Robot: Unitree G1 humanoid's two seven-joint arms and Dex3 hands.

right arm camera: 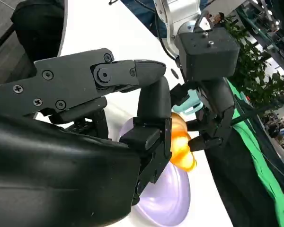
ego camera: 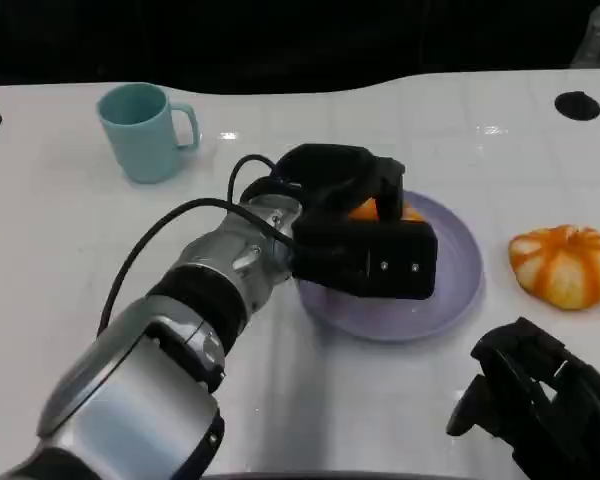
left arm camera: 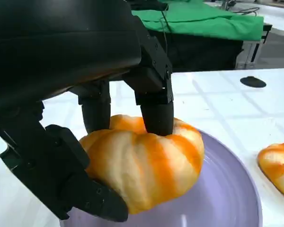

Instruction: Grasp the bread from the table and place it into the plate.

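left hand (ego camera: 365, 225) at the centre of the head view, its fingers (left arm camera: 156, 111) closed around an orange-and-cream striped bread (left arm camera: 142, 161) held over the lavender plate (ego camera: 455, 290); the left wrist view shows the bread low over the plate's surface, though contact with it cannot be told. a second bread (ego camera: 565, 262) of the same kind lies on the white desk (ego camera: 60, 220) at the right edge of the frame, just beside the plate, and a teal mug (ego camera: 143, 130) stands at the upper left. right hand (ego camera: 540, 405) at the lower right corner, holding nothing, its fingers curled partly in.
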